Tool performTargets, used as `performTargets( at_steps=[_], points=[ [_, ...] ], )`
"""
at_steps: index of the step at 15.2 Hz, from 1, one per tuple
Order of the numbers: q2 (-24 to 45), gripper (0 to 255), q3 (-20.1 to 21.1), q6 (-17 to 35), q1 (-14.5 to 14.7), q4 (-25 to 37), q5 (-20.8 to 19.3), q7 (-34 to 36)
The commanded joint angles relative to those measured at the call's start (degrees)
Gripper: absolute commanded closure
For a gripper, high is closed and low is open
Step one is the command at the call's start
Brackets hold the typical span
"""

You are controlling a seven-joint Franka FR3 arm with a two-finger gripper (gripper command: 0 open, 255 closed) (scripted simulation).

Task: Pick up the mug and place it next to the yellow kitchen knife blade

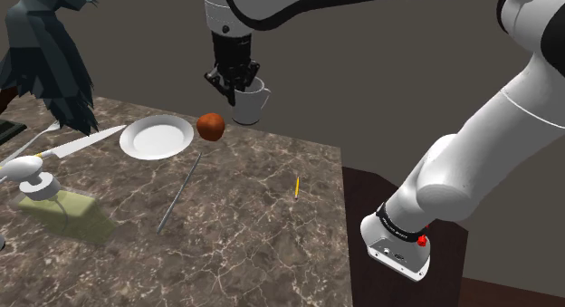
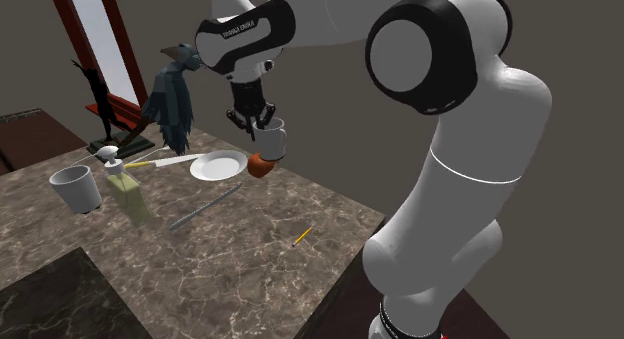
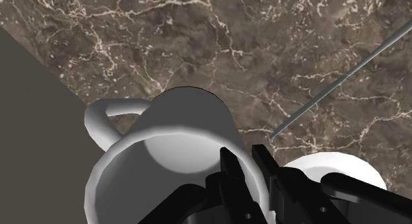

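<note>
Now gripper (image 1: 241, 90) pinches white mug (image 1: 254, 107) by rim — aloft over marble tabletop (image 1: 258, 228).

The white mug (image 1: 253, 107) hung mouth-up above the worktop (image 1: 253, 224), rim pinched by the tool (image 1: 239, 88), well apart from the yellow-handled knife (image 2: 165, 161).

We record a countertop (image 1: 263, 228) of brown stone with pale veining, its far edge set against plain grey-brown walls (image 1: 389, 61). In the second exterior view we note a tall panel (image 2: 97, 42) at the far wall, pale grey within a dark red frame. A darker slab (image 2: 55, 297) occupies the near corner. Lighting is dim and even, with soft shadows.
</note>
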Motion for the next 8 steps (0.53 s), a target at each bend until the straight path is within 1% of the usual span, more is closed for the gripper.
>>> performTargets(
  at_steps=[1,5,8],
  points=[
    [3.92,255,1.38,0.29,0.98,3.23,-1.4,2.98],
    [11.42,255,3.51,-0.26,3.84,10.16,-4.57,8.74],
    [17.51,255,4.51,-1.32,6.61,16.36,-7.28,12.75]
  ],
)
